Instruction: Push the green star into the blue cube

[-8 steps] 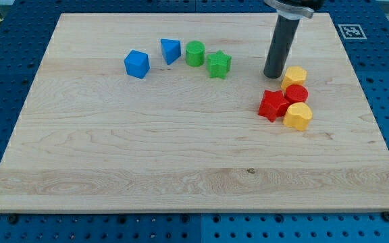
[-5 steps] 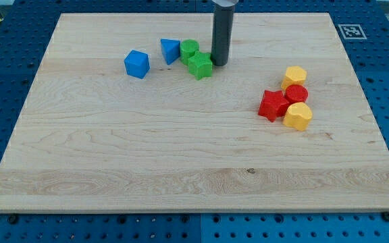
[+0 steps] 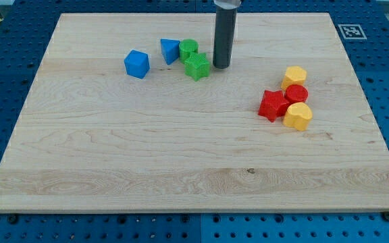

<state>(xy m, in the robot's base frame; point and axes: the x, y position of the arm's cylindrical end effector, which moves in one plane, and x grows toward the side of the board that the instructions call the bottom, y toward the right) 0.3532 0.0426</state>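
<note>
- The counter is a pale wooden board filling most of the view; everything stands on its upper half.
- The end effector is a plain dark rod with no jaws, so there is nothing to open or close and it grips nothing; my tip sits just to the view's right of the green star, with a sliver of gap or bare contact — I cannot tell which.
- The green star lies toward the view's top centre, pressed against the green cylinder just above it; the blue triangular block is just left of that cylinder.
- The blue cube stands well apart to the view's left of the star, with open wood between them.
- Away on the view's right sit the red star, the red cylinder and two yellow blocks, clustered and touching.
- Risk, as I judge it: a leftward push from this spot may drag the cylinder along and jam it into the triangular block; the star's points could also make it spin and slip off my tip — an off-centre contact would cause that; a line angled too far up would miss the cube.
</note>
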